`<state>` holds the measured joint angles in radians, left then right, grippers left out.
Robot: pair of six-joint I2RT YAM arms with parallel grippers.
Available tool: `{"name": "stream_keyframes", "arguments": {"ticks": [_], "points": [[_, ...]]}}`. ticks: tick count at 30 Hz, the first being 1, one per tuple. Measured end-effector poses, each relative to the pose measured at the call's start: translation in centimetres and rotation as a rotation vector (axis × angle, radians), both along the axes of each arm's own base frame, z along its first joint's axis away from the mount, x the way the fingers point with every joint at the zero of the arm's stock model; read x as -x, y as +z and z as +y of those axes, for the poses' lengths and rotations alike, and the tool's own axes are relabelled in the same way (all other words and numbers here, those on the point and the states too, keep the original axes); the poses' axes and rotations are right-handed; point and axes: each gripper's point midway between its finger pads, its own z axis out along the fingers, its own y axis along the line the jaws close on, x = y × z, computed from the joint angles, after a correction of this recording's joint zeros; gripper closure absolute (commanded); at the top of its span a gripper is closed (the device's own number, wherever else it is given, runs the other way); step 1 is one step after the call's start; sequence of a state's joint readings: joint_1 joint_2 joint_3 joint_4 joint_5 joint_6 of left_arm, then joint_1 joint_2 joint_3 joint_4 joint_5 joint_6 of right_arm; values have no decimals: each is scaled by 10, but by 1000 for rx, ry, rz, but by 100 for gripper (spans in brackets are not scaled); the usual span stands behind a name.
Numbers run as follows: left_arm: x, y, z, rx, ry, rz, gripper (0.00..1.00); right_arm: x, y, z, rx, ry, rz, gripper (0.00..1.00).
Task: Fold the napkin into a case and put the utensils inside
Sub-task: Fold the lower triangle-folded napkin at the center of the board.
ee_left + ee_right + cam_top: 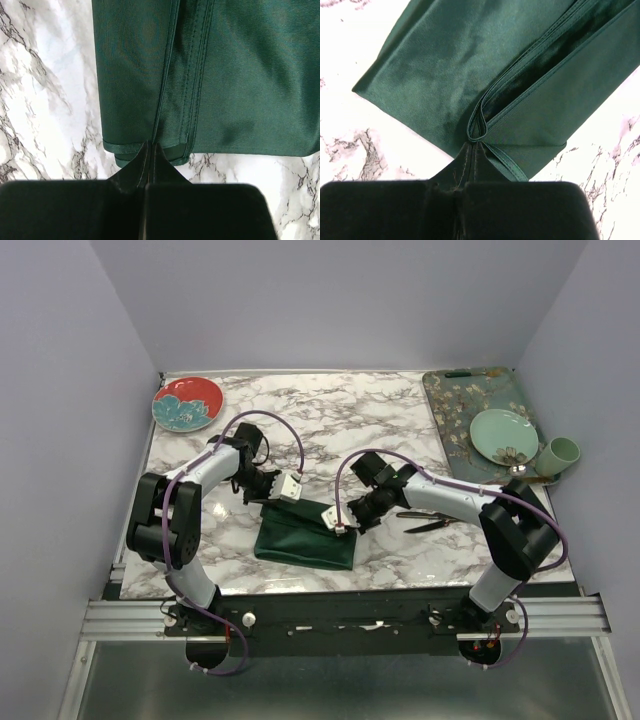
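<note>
In the top view the dark green napkin (305, 540) lies folded several layers thick on the marble bench (330, 420), low in the frame near the centre, between the two arms. The left hand (290, 488) reaches the cloth's upper left corner, and the right hand (340, 521) its upper right corner. In the left wrist view the left hand (150, 150) has its fingers pressed together on the napkin (210, 75) at its lower edge, where a stitched hem runs up the frame and a fold line meets the fingertips. In the right wrist view the right hand (474, 148) is clamped on the napkin (445, 75) at the point where a looped fold opens into a narrow pocket that runs to the upper right. The utensils (425, 521), two slim black pieces, lie on the bench just right of the right hand, close below its forearm and apart from the cloth. A red floral plate (187, 403) sits at the upper left. At the upper right, a teal floral tray (450, 400) carries a pale green plate (503, 435), with a green cup (562, 452) at its right edge.
</note>
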<state>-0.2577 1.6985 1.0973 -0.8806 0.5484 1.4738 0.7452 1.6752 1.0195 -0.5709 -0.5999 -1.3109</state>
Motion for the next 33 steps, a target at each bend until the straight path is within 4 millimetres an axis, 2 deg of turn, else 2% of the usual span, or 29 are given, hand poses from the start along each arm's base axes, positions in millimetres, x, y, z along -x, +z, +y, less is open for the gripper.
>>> {"name": "stream_keyframes", "arguments": {"ticks": [17,20,23,28,31,33], "points": [[1,-1,-1,-8,11,8,94,-11,-6,-9,54,2,-70,99],[1,-1,0,-10,12,8,88,-13,-8,-11,65,3,-81,99],[2,-2,0,-12,16,14,74,-15,-13,-12,77,7,-86,99],[4,0,5,-17,55,32,66,-16,-20,-14,98,16,-88,99],[4,10,10,21,151,62,61,-17,-22,-14,102,30,-99,99],[-3,25,11,66,257,91,58,-19,-22,-14,104,38,-110,99]]}}
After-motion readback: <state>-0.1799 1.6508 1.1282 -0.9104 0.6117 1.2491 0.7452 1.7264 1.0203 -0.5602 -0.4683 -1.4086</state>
